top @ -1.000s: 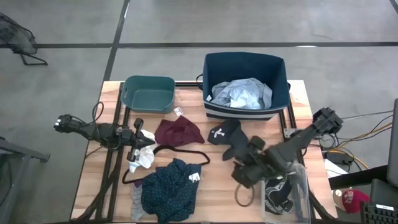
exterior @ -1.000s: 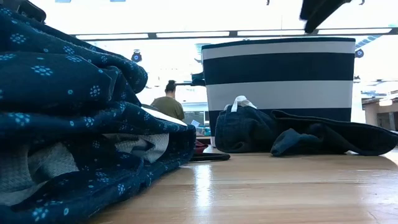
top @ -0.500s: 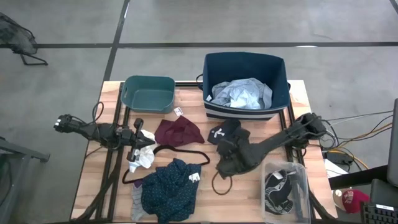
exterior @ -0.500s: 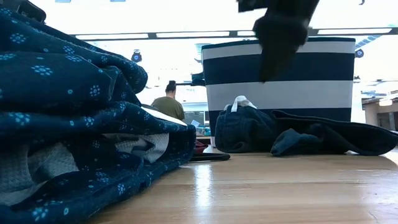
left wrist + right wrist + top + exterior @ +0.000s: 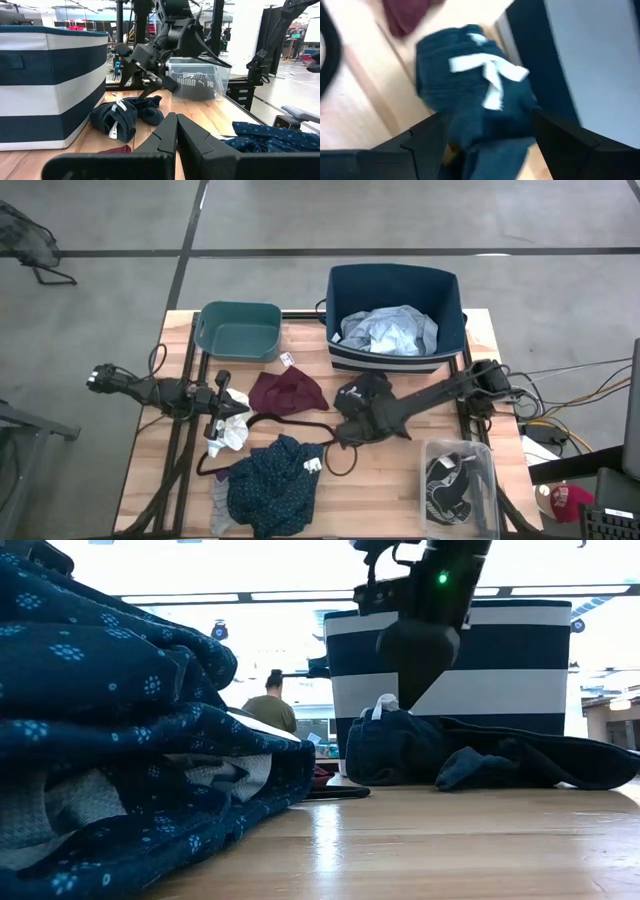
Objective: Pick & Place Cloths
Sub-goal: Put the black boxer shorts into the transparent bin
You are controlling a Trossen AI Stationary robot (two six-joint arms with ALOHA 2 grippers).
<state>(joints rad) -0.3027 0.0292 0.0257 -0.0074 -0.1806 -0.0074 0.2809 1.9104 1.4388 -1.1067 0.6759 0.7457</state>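
Observation:
A dark navy garment with a white tag (image 5: 365, 393) (image 5: 470, 95) lies bunched on the table in front of the striped bin. My right gripper (image 5: 347, 430) (image 5: 150, 82) hangs open just above its near-left part, and its fingers (image 5: 422, 145) stand on either side of the garment without touching it. The low view shows the gripper's body (image 5: 420, 645) above the garment (image 5: 400, 745). My left gripper (image 5: 216, 420) (image 5: 176, 132) waits shut at the table's left, beside the white socks (image 5: 233, 427). The maroon piece (image 5: 288, 390) and the navy patterned top (image 5: 270, 480) lie on the table. The pale grey-blue shirt (image 5: 390, 330) sits in the striped bin.
A navy-and-white striped bin (image 5: 448, 300) stands at the far edge, with a teal tub (image 5: 238, 330) to its left. A clear box with a black printed garment (image 5: 458, 485) sits at the near right. A thin black hanger (image 5: 285, 423) lies between the maroon piece and the patterned top. A person shows far behind (image 5: 268, 705).
My right gripper has swung from beside the clear box toward the table's left and a little toward the far edge. It has come down into the low view and now hangs over the dark navy garment. The cloths have stayed where they were.

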